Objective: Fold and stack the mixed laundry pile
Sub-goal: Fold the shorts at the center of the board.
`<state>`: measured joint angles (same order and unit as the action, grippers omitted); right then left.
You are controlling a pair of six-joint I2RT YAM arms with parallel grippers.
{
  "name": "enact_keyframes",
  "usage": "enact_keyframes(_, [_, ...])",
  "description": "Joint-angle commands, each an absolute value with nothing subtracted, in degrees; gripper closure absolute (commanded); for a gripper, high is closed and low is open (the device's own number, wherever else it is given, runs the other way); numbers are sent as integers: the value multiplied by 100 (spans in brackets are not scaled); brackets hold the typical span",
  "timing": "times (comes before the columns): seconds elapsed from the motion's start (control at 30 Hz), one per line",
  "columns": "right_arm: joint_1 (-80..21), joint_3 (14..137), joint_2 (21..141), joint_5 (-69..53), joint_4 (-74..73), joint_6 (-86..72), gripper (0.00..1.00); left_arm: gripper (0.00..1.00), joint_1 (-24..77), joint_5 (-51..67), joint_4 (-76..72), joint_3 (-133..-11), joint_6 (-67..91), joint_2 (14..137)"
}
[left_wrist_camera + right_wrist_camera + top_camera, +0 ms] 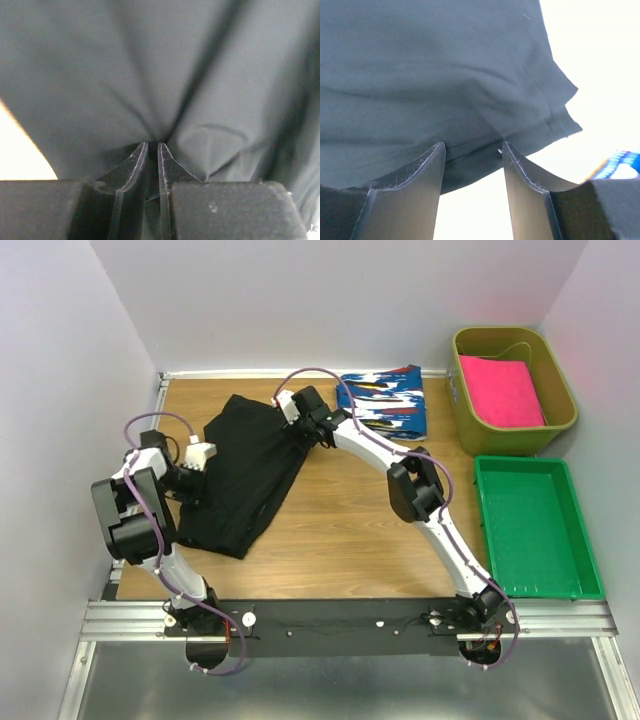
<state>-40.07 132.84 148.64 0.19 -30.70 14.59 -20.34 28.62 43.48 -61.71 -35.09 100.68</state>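
Observation:
The plain black garment (250,465) lies spread on the left half of the wooden table. My left gripper (204,454) is at its left edge, shut on a pinch of the black cloth (150,75), which creases out from between its jaws (151,146). My right gripper (293,407) is at the garment's far right edge, open, its fingers astride the hem of the black cloth (445,75) without closing on it (472,147). The blue cloth with white, red and black blotches (385,400) lies folded at the back of the table; a corner of it shows in the right wrist view (620,162).
An olive bin (512,435) at the back right holds a bright pink folded cloth (500,390). A green tray (535,525) stands along the right edge. White walls close the left, back and right sides.

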Motion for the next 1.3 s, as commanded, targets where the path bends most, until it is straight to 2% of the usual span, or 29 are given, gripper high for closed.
enact_keyframes(0.0, [-3710,12753,14626,1133,-2313,1995,43,77,-778,3094,4931,-5723,-4193,9809])
enact_keyframes(0.13, [-3551,12745,14178,819,-2434,2039,42,77,-141,3102,4729,-5721,-4210,9817])
enact_keyframes(0.27, [-3577,12341,13397,-304,-2855,1671,37,75,-403,3725,5043,-6327,-4508,9651])
enact_keyframes(0.4, [-3630,11745,12808,-1483,-3295,1196,35,63,-545,3657,5212,-6409,-5394,8714])
enact_keyframes(0.47, [-3735,11427,12578,-2029,-3348,1020,35,30,-545,3315,5116,-6110,-6194,8159])
enact_keyframes(0.53, [-3927,11022,12340,-2292,-3375,880,35,20,-536,3016,5019,-5452,-6826,7202])
enact_keyframes(0.7, [-4446,10688,12339,-3225,-3384,537,36,20,-545,1926,4641,-3687,-8629,5103])
enact_keyframes(0.87, [-4755,10591,12997,-3515,-3393,457,44,19,-527,1583,4737,-3033,-9517,4105])
enact_keyframes(1.0, [-4746,10696,13577,-3454,-3515,562,49,18,-308,1564,4965,-3285,-9695,4585])
enact_keyframes(1.1, [-4729,10793,13929,-3375,-3665,615,51,18,-18,1845,5194,-3934,-9090,5366])
enact_keyframes(1.27, [-4527,10653,14176,-3392,-3630,545,53,18,1167,1969,5299,-4780,-7589,6011])
